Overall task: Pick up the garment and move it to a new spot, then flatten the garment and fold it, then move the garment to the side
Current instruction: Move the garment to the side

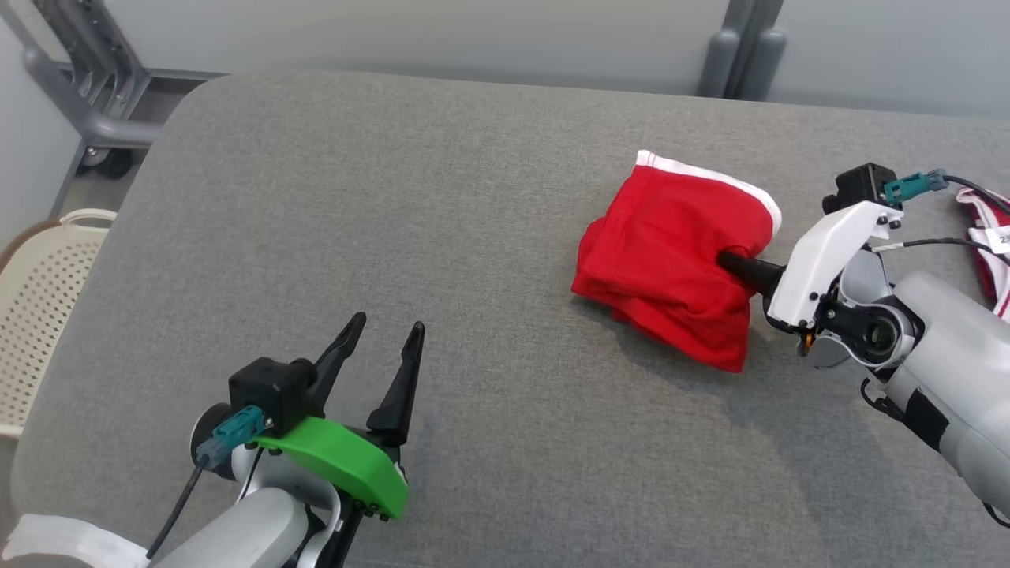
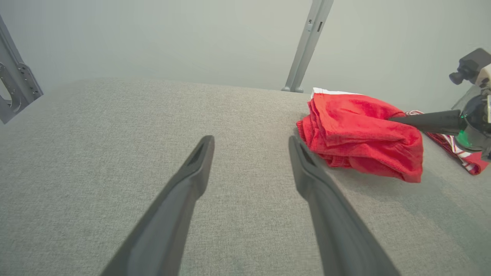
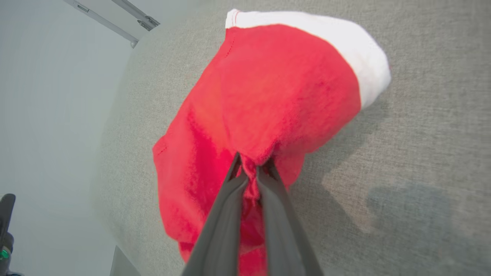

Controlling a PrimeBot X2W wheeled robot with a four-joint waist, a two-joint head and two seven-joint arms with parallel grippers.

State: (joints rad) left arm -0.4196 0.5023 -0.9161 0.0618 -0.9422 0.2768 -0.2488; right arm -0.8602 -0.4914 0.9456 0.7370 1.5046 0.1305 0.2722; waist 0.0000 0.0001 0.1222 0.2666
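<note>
The garment (image 1: 671,244) is red cloth with a white band, bunched and folded on the right half of the grey padded table (image 1: 442,237). My right gripper (image 1: 730,262) comes in from the right and is shut on the garment's near edge. In the right wrist view the red garment (image 3: 268,99) is pinched between the two dark fingers (image 3: 226,207), and its shadow on the grey surface suggests that it hangs a little above it. My left gripper (image 1: 388,335) stands open at the lower left over bare table, holding nothing. The left wrist view shows the garment (image 2: 356,134) off to the right of my left gripper (image 2: 251,145).
A second red and white striped cloth (image 1: 990,237) lies at the table's right edge behind my right arm. A cream perforated basket (image 1: 39,300) stands on the floor at the left. Grey metal frame legs (image 1: 87,95) rise behind the table's far left corner.
</note>
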